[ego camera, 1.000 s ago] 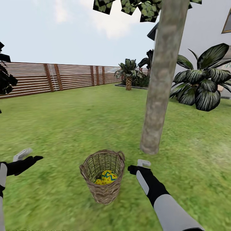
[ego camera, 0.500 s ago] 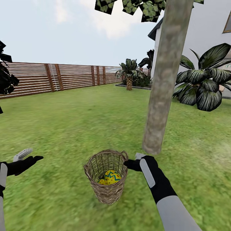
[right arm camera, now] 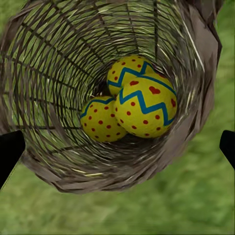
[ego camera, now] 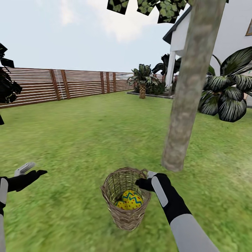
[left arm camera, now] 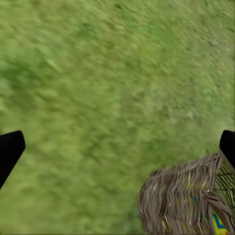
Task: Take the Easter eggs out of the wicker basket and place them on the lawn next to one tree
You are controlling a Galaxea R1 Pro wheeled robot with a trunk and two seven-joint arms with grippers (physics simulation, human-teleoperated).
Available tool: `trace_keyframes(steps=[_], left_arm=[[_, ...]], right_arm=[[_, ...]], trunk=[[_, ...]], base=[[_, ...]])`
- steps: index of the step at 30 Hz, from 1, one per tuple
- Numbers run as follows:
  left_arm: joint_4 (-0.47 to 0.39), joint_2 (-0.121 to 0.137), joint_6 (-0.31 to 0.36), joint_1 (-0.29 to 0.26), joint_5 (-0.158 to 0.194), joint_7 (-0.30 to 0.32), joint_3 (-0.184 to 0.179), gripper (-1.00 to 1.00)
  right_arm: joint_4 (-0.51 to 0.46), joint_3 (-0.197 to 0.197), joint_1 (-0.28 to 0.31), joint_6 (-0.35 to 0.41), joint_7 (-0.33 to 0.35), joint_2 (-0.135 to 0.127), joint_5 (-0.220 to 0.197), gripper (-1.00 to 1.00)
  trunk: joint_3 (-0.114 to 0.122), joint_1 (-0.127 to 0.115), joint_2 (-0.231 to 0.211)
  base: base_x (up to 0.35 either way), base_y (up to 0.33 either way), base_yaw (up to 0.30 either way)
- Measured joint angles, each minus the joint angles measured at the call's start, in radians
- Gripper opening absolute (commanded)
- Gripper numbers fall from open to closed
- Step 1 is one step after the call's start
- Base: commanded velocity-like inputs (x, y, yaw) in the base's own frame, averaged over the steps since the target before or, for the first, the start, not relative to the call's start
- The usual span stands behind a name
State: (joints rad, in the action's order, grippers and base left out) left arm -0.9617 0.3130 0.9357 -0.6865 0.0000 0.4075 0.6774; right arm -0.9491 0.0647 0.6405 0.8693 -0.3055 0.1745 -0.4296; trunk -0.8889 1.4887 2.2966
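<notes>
Fingers of the right gripper [ego camera: 144, 182] spread wide at the wicker basket [ego camera: 126, 213] rim, holding nothing. Three Easter eggs [right arm camera: 128, 105] sit inside. Left gripper [ego camera: 33, 170] hangs unclenched, far left over the lawn [ego camera: 87, 140]. The tree [ego camera: 185, 105] stands just beyond.

Bright, flat daylight on my head feed, pale hazy sky, and I can't pick out where the light comes from. The lawn [ego camera: 87, 133] reads soft and smeared, and I see no cast shadow at the foot of the tree [ego camera: 190, 84]. My left wrist feed is mushy, grass blurred into blotches. Right wrist is sharper: the three Easter eggs [right arm camera: 128, 107] look crisp inside the wicker basket [right arm camera: 44, 73], grass beyond it blurred
</notes>
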Motion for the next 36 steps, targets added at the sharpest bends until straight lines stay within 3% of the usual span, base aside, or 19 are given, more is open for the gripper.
trace_keyframes(steps=[13, 21, 27, 36], left_arm=[[0.0, -0.001, -0.002, 0.0, -0.001, -0.001, -0.003, 1.0], [0.002, -0.012, -0.003, 0.0, -0.004, -0.002, -0.006, 1.0], [0.002, -0.012, -0.001, 0.0, -0.004, -0.001, -0.006, 1.0], [0.002, -0.007, -0.001, 0.0, -0.002, 0.0, -0.003, 1.0]], right_arm=[[0.027, 0.001, 0.001, -0.003, -0.006, 0.0, 0.006, 1.0], [0.043, -0.006, 0.008, -0.001, -0.052, 0.0, 0.003, 1.0], [0.045, -0.01, 0.018, 0.003, -0.143, 0.0, -0.002, 1.0], [0.078, -0.034, 0.044, 0.007, -0.167, 0.0, -0.004, 1.0]], trunk=[[0.0, 0.0, 0.0], [0.0, 0.0, 0.0], [0.0, 0.0, 0.0], [0.0, 0.0, 0.0]], base=[[0.155, 0.143, 0.0], [0.003, 0.002, 0.0], [0.073, 0.043, 0.0], [0.094, 0.102, 0.0]])
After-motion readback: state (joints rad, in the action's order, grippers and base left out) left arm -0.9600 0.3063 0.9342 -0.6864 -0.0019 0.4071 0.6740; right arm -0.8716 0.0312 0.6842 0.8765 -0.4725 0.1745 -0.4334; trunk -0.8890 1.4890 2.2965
